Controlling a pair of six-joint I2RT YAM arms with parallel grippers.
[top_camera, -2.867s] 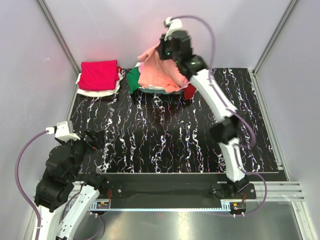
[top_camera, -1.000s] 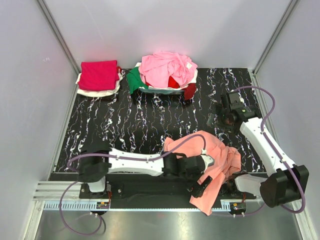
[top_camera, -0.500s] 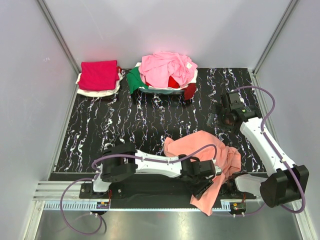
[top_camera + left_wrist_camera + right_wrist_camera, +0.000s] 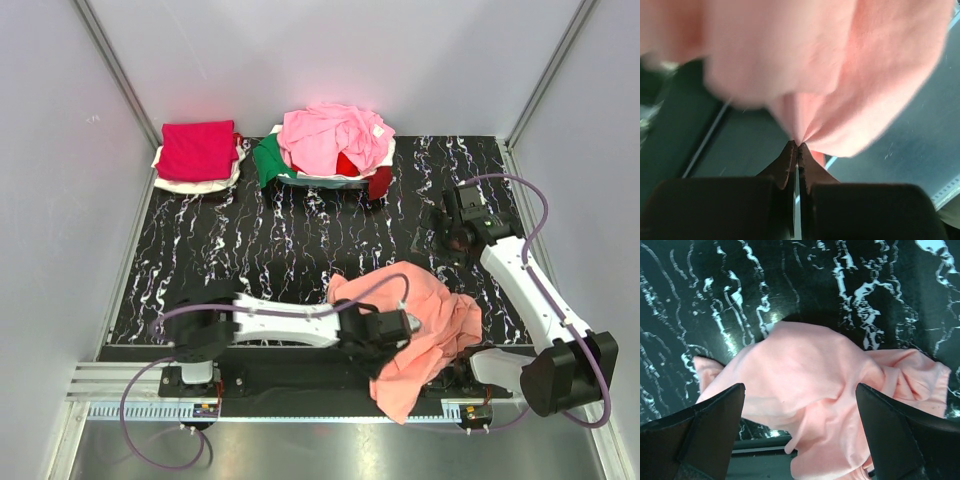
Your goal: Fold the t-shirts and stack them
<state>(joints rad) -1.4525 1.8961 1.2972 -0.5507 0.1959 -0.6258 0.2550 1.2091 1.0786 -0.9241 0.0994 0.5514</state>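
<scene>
Where the near edge of the black, white-veined marble-patterned mat (image 4: 260,250) ran, the crumpled salmon-orange cotton t-shirt (image 4: 440,320) was draped, partly spilling past it. A fold of it was pinched in the tightly closed left gripper (image 4: 797,149). Above the mat's right side, the right gripper (image 4: 800,390) was held wide open, empty.

No writing, brand, number or sign can be read in any of these views. A small white tag (image 4: 379,130) lies on the crumpled light pink cotton t-shirt (image 4: 325,135) at the far edge of the black white-veined marble-patterned mat (image 4: 290,250), but it is too small to show any print.
</scene>
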